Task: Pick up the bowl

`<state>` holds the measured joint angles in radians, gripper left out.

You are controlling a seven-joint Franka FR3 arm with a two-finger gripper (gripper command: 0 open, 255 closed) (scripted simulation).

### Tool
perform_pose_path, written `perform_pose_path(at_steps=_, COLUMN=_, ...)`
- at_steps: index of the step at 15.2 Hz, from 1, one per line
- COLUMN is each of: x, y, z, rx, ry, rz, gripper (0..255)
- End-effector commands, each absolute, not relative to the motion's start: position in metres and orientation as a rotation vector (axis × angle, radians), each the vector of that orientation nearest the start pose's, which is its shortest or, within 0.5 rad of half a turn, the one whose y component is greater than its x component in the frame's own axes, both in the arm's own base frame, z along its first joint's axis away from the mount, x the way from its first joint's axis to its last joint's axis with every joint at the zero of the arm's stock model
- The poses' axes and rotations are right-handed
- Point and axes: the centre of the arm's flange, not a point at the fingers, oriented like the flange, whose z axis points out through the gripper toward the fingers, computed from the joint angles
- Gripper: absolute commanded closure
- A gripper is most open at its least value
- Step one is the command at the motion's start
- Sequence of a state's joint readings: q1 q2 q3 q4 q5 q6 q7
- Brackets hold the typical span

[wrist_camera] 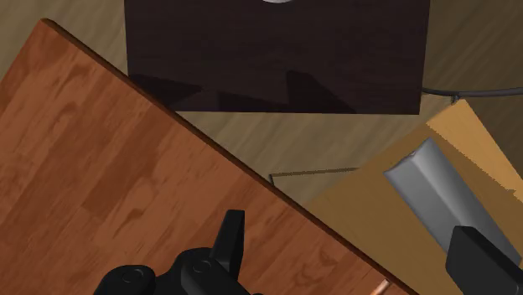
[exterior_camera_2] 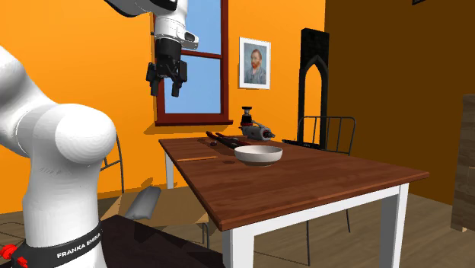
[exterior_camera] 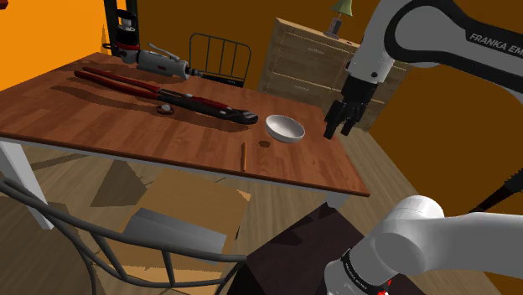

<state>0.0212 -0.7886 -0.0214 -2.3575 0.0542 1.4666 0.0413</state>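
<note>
1. One bowl [exterior_camera: 285, 127], pale and shallow, sits upright on the brown wooden counter [exterior_camera: 100, 117], toward the counter corner that faces the stand [exterior_camera: 306, 243]. Nothing touches it.
2. Two things lie near the bowl without touching it. A small dark disc [exterior_camera: 265, 144] lies on the side toward the counter's front edge. The jaw end of a long red-handled tool [exterior_camera: 159, 90] lies on the side away from the end effector.
3. High above the bowl's level, the end effector [exterior_camera: 339, 127] hangs in open air. The second exterior view shows it [exterior_camera_2: 167, 85] well above the bowl [exterior_camera_2: 258, 154] and off to the stand side of it. It is spread open and grips nothing.
4. Between the spread fingers [wrist_camera: 230, 239], the wrist view looks down on the counter's edge [wrist_camera: 100, 184] and the stand's dark top [wrist_camera: 277, 59]. From this I judge that the end effector is over the counter's border on the stand side of the bowl, not over the bowl itself.
5. So the bowl lies below the end effector and farther in over the counter, away from the stand. The coming move seems to call for travel inward first and a descent after that.
6. Being round, the bowl has no long axis, so any part of the rim should serve. One finger inside the wall and one outside looks the likely grip.
7. Only the approach is under way, and the grasp is not yet made.
</note>
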Motion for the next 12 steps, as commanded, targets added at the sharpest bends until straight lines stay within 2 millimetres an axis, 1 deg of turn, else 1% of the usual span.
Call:
perform_pose_path(at_steps=1, x=0.294, y=0.004, z=0.582, rx=-3.070, ry=0.048, rz=0.160, gripper=0)
perform_pose_path(at_steps=12, x=0.410, y=-0.029, z=0.514, rx=-3.124, ry=-0.008, rz=0.105, gripper=0)
